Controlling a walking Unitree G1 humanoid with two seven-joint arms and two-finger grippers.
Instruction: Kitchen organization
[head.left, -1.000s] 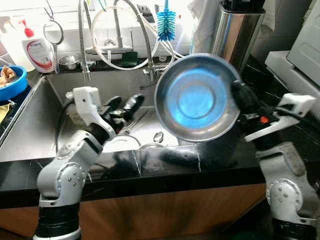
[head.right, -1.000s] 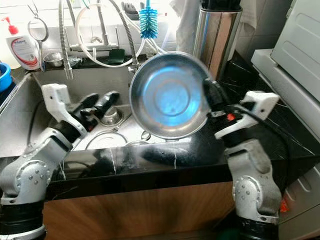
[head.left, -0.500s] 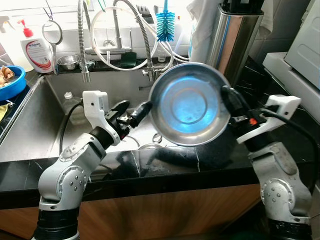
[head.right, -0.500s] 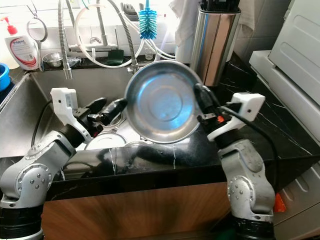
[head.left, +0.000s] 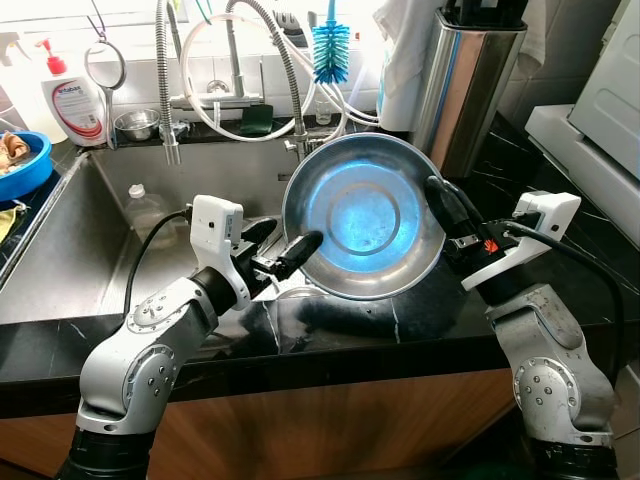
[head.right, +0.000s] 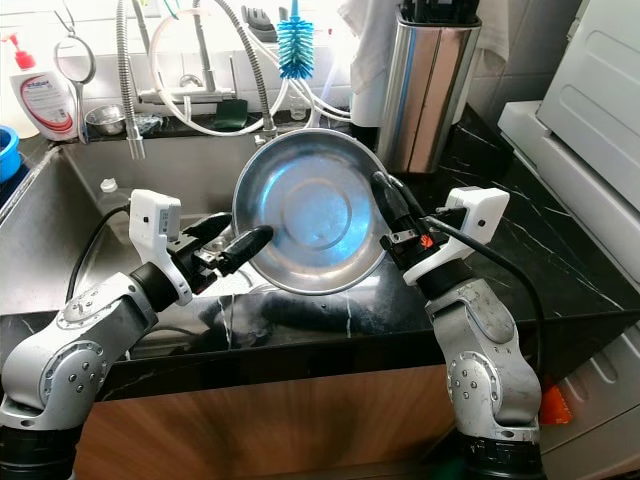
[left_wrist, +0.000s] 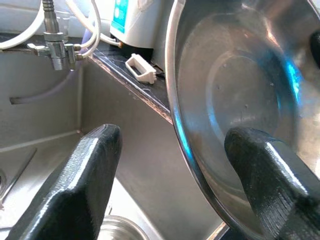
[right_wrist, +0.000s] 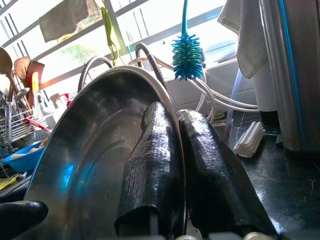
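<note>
**Steel bowl held on edge between two grippers over a kitchen sink**

Steel bowl, wide and shallow, is held up in the air on edge, its hollow facing the camera, above the front lip of the sink and the black counter. The right gripper is clamped on the bowl's rim on its own side: in the right wrist view one black finger lies inside the bowl and the other behind it, pressed together with the rim between them.

The left gripper reaches in from the opposite side, fingers spread apart. In the left wrist view the bowl's near rim stands between the two fingers, one finger inside the hollow and the other outside; whether either pad touches the metal cannot be told.

What matters for the next move is that the rim runs edge-on through the left gripper's gap, so closing would likely pinch it, a handover from right to left as it looks. The right gripper carries the weight for now.

Beyond the grippers, behind the bowl, are coiled tap hoses, a blue bottle brush and a tall steel canister. Farther to the left gripper's side stand a soap bottle and a blue basin. Below the left gripper, more dishes lie in the sink.
</note>
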